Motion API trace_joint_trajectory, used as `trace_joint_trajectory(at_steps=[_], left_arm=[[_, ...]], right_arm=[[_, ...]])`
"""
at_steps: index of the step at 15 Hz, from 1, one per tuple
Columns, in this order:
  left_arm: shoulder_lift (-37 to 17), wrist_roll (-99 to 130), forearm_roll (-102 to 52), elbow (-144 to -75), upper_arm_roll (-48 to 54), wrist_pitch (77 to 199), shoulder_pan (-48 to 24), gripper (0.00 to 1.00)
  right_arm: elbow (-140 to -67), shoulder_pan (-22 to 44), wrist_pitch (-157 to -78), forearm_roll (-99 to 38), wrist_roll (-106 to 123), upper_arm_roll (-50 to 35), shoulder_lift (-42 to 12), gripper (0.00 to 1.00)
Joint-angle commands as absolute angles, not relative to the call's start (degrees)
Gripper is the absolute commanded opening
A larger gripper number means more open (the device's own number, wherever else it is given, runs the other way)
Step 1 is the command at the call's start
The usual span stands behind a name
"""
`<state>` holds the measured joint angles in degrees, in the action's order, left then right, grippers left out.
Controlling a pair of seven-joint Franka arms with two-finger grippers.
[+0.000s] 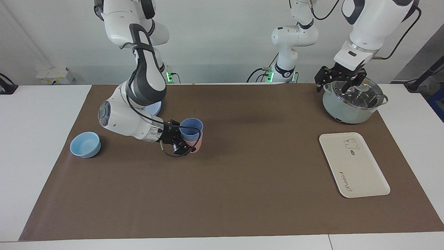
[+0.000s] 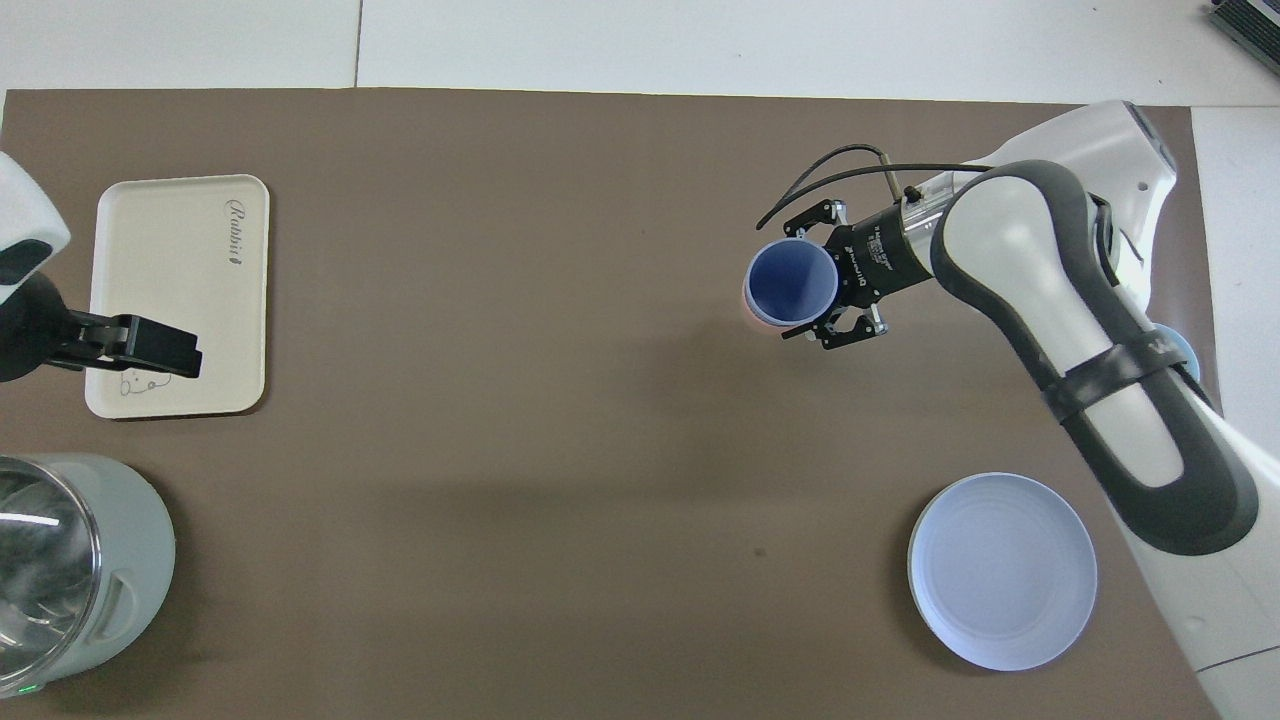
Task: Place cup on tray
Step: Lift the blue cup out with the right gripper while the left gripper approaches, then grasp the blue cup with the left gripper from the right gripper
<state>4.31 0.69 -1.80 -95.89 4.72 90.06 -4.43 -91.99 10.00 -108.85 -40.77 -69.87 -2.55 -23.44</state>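
The periwinkle-blue cup [image 1: 190,129] sits nested in a salmon-pink tumbler [image 1: 198,146] toward the right arm's end of the brown mat. My right gripper [image 1: 185,139] reaches in sideways and is shut on the cup, one finger on each side of it. From overhead the cup [image 2: 792,285] almost hides the pink tumbler [image 2: 746,302], with my right gripper [image 2: 800,280] around it. The cream tray [image 1: 353,166] with the bear drawing lies flat toward the left arm's end and also shows in the overhead view [image 2: 170,260]. My left gripper [image 1: 340,86] is open and hangs high over the left arm's end of the mat.
A pale green pot with a glass lid [image 1: 352,104] stands nearer to the robots than the tray. A light-blue bowl [image 1: 85,144] sits at the right arm's end. A round blue plate [image 2: 1002,570] lies under the right arm, nearer to the robots than the cup.
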Motion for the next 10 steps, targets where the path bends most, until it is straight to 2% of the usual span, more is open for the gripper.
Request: trace_joint_trajectory(at_steps=[1,5,8,10], left_arm=[[5.6,10.1,-4.2,-98.6,4.3,97.1,-10.7,1.00],[7.6,29.8,-8.7,-107.0,4.3,117.5,-18.4,1.00],[6.3,38.6,-9.1,-107.8,4.3,128.6,-23.3,0.99],[5.0,40.0,-9.1,-107.8,4.3,131.2,-25.9,0.99]], right_arm=[[-93.9,13.3,-111.8,-41.9,-76.0,-2.3,-20.5,0.00],[-93.8,17.5,-117.6,-41.8,-82.2,-2.4,-20.1,0.00],[-93.8,21.1,-123.6,-41.5,-86.1,-2.3,-20.2,0.00],[-93.8,22.3,-125.9,-41.4,-88.0,-2.4,-20.4,0.00]])
